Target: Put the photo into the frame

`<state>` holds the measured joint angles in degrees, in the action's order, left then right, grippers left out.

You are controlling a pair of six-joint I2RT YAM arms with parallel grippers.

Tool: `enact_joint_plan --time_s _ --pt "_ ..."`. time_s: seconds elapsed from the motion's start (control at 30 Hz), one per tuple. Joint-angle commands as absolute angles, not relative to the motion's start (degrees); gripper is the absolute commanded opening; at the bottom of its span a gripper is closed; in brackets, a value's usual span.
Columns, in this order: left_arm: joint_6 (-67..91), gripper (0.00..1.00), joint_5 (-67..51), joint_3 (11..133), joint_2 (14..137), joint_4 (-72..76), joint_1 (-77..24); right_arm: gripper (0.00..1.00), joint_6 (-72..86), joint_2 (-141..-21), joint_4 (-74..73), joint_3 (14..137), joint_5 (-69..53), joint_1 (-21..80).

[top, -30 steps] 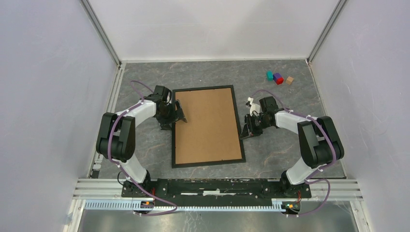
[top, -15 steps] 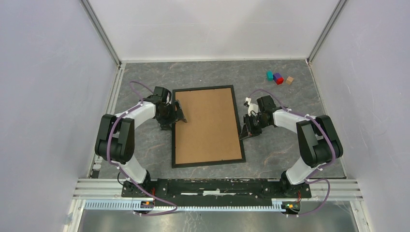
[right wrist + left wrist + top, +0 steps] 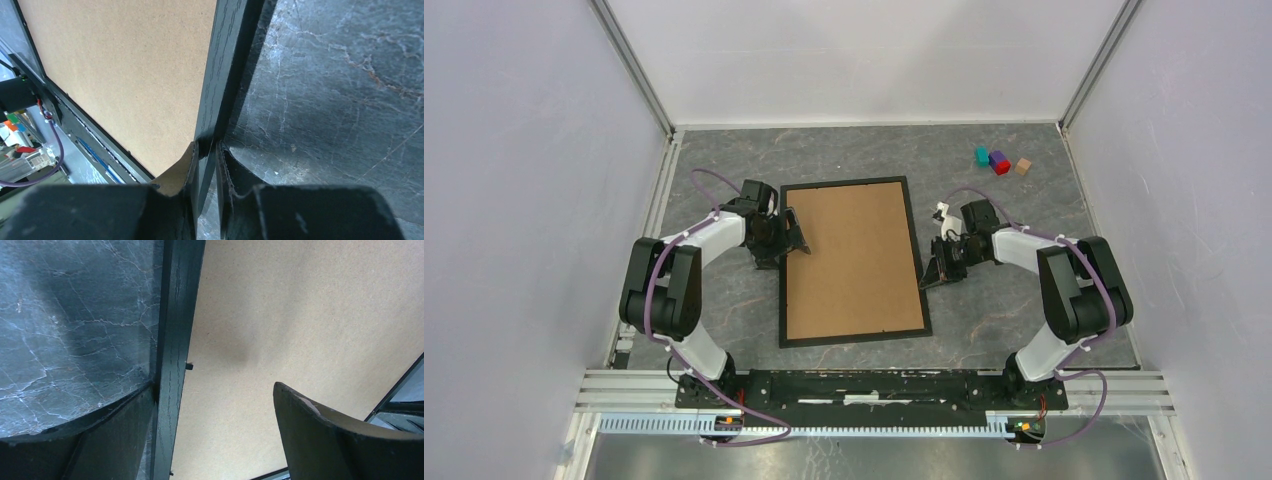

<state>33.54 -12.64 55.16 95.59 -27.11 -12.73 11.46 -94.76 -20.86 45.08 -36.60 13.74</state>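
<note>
Little had changed in the last second. My right arm had stayed at the frame [image 3: 855, 338], which had not shifted on the tabletop [image 3: 844, 150]. It lay flat, back upward, with the brown backing board [image 3: 852, 260] filling it. My right jaws were clenched on the frame's right rail toward its near end, one finger outside by the tabletop and the other inside at the board's edge. My left jaws were released and spread wide astride the left rail, toward its far end. One finger sat outside the frame and the other over the board, gripping nothing. The photo showed in none of the views; it may have lain under the board, but I could not tell. I judged that the work left was handling the closed frame rather than loading it. With only one side pinched, a lift would have tipped the frame unless my left jaws closed on their rail too.
</note>
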Motion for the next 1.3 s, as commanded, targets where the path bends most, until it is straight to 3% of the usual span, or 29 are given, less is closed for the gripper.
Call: enact_joint_plan --time_s 0.0,0.17,0.4,0.63,0.87,0.97,1.07,1.17,1.27 --pt "34.6 0.95 -16.9 51.7 98.7 -26.2 -14.1 0.09 9.9 -98.4 -19.8 41.8 -32.0 14.8" --pt "36.7 0.95 -17.3 49.5 97.3 -24.6 -14.3 0.09 10.2 -97.9 -21.7 43.1 -25.4 16.0" --pt "40.4 0.95 -18.3 47.0 96.0 -22.1 -16.1 0.18 14.7 -97.4 -20.6 41.3 -16.2 21.4" --pt "41.2 0.95 -18.6 46.6 95.8 -20.9 -17.4 0.33 20.2 -101.3 -15.1 38.3 -13.6 26.9" --pt "40.7 0.95 -19.3 46.8 95.5 -20.7 -17.5 0.42 19.8 -104.7 -16.7 40.1 -5.9 30.1" --pt "39.4 0.96 -18.9 47.6 95.3 -22.5 -17.3 0.51 18.2 -98.1 -17.1 42.4 -18.8 27.8" --pt "38.5 0.96 -18.1 47.7 94.6 -23.0 -17.2 0.70 14.9 -91.1 -22.7 49.4 -19.9 26.1" --pt "37.7 0.96 -17.8 48.4 95.1 -23.8 -17.0 0.70 12.7 -90.7 -26.5 56.2 -18.4 23.3" --pt "37.3 0.95 -17.2 48.5 95.5 -24.2 -17.0 0.61 11.9 -95.5 -28.8 62.4 -17.1 20.7"
